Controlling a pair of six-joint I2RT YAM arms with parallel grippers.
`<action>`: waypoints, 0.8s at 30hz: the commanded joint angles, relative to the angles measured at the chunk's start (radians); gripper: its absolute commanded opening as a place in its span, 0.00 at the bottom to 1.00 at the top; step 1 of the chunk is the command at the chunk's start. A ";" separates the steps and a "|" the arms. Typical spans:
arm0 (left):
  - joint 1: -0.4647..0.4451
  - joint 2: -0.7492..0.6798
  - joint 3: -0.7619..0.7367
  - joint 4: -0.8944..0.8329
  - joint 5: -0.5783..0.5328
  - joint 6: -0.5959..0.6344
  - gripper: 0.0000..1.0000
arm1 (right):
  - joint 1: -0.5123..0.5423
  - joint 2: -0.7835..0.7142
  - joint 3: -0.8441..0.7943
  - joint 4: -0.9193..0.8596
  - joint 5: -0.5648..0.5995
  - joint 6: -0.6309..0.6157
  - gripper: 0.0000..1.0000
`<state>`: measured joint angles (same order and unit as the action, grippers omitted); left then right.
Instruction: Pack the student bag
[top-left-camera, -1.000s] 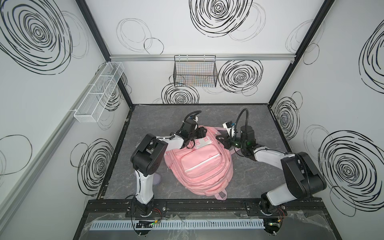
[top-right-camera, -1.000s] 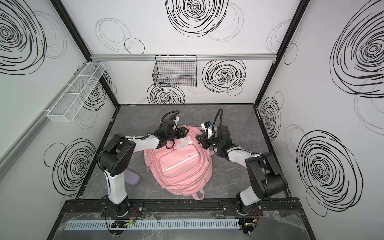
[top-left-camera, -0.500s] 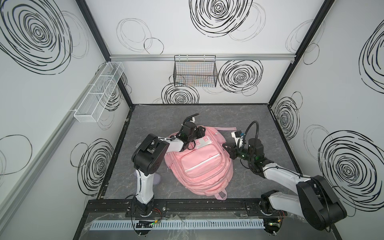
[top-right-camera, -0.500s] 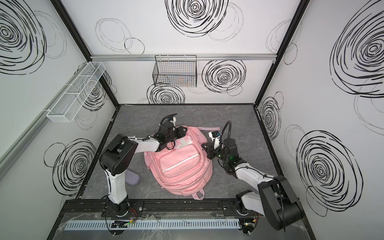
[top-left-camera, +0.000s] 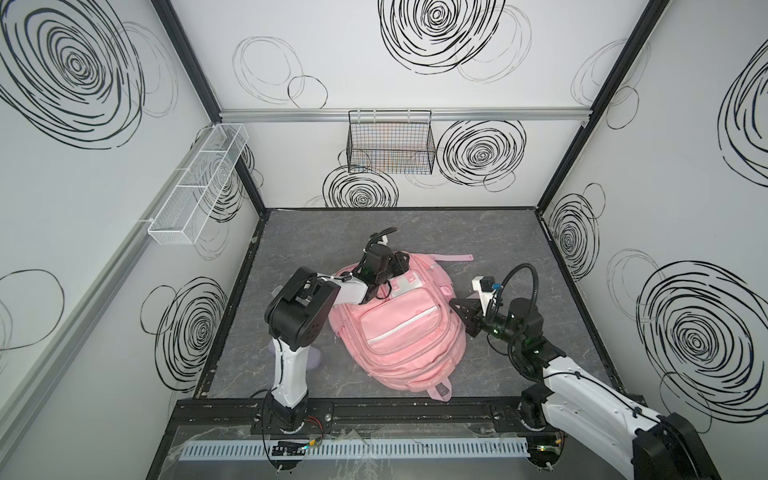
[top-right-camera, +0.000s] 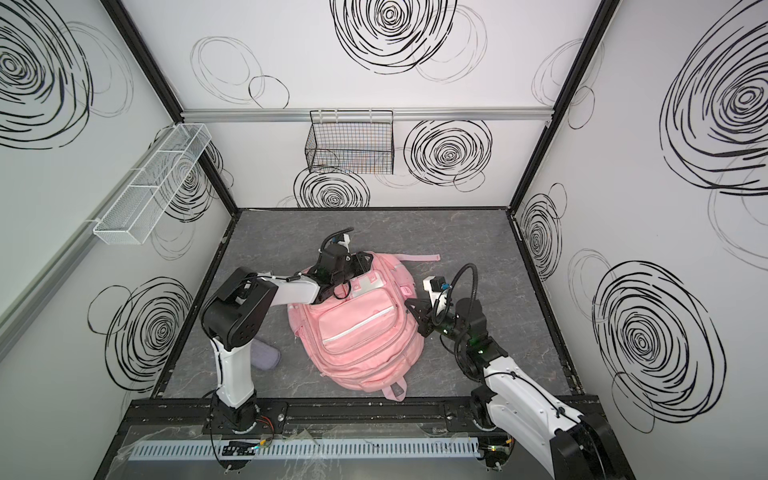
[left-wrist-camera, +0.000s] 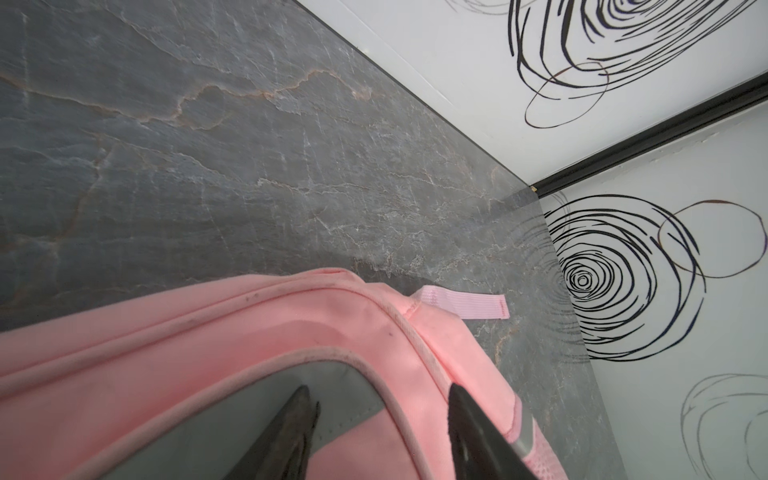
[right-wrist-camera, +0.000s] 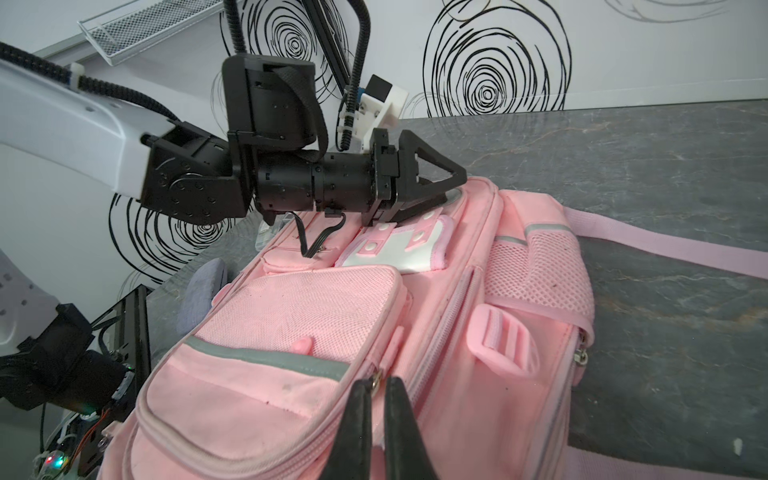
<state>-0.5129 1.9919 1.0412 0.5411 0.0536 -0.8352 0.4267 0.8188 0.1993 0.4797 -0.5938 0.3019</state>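
The student bag (top-left-camera: 399, 332) is laid flat in the middle of the grey worktop (top-left-camera: 478, 232), pockets up, likely so they can be reached. The left gripper (left-wrist-camera: 378, 395) is held apart over the bag's top rim, perhaps to lift it open. The right gripper (right-wrist-camera: 376, 399) is pressed together on a zip pull (right-wrist-camera: 376, 380), drawing it along the bag's right side.

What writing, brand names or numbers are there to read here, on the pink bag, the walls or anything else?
None can be read.
The student bag shows no lettering or logo in any view.
The walls carry only black scribbled spirals, with no letters or numbers.
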 joint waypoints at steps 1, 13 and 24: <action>0.002 0.076 -0.055 -0.186 -0.063 -0.031 0.56 | 0.045 -0.068 -0.013 0.030 -0.021 0.035 0.00; -0.035 -0.308 -0.116 -0.295 -0.015 0.160 0.70 | 0.024 -0.097 0.027 -0.021 0.169 0.049 0.00; -0.324 -0.432 0.061 -0.870 0.073 0.748 0.73 | -0.102 0.109 0.148 0.011 -0.080 0.004 0.00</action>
<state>-0.7826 1.5043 1.1007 -0.1165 0.0978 -0.2550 0.3313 0.9188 0.2974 0.4179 -0.6090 0.3187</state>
